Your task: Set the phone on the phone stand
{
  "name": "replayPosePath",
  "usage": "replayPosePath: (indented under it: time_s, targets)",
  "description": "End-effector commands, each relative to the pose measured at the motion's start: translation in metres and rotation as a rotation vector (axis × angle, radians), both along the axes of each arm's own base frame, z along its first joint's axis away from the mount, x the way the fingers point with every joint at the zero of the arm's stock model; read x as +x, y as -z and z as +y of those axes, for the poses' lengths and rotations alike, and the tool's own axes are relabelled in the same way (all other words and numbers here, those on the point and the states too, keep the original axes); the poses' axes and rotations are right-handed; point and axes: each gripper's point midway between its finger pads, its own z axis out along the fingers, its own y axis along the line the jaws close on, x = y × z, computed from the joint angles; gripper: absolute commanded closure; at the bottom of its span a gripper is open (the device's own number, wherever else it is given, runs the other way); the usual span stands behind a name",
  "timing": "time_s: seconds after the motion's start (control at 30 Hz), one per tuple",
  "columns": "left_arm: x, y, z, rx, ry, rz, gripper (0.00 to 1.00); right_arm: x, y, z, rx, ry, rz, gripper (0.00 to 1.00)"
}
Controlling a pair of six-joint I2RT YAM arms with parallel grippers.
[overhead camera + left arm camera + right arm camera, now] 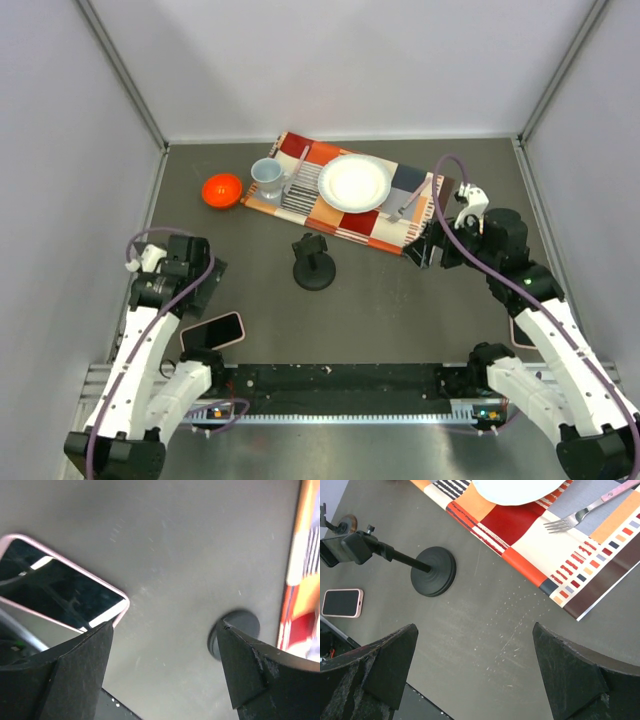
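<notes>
Tools gape wide, gripping nothing — left tool (pixel 165 630) near the phone (pixel 60 585), right tool (pixel 474 630) by the placemat (pixel 530 545)

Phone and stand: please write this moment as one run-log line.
phone: flat on table, ungrasped | phone stand: on its base, empty | left gripper: open, near phone | right gripper: open, empty | step: pick not yet begun

The left arm (pixel 135 355) and the right arm (pixel 560 335) are built of white link shells joined by black joint housings. A purple cable (pixel 210 268) is looped along each. The pincer fingers (pixel 252 667) are recorded as matte black wedges, scuffed and dusted pale at the edges.
</notes>
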Motion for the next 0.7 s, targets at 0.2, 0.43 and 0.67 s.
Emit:
replayPosePath:
  time_s: [0.2, 0.43, 0.67]
  targets:
    - [0.050, -0.097, -0.072, -0.043, 0.635, -0.640, 0.06, -0.018, -0.010, 0.039, 0.048, -0.266, -0.060, 0.01]
    - [0.036, -0.069, -0.102, -0.186, 0.765, -0.637, 0.08, -0.014, -0.024, 0.119, 0.061, -0.396, -0.139, 0.07]
    - [0.013, -0.074, -0.124, -0.248, 0.936, -0.687, 0.03, 0.010, -0.029, 0.174, 0.153, -0.537, -0.158, 0.28]
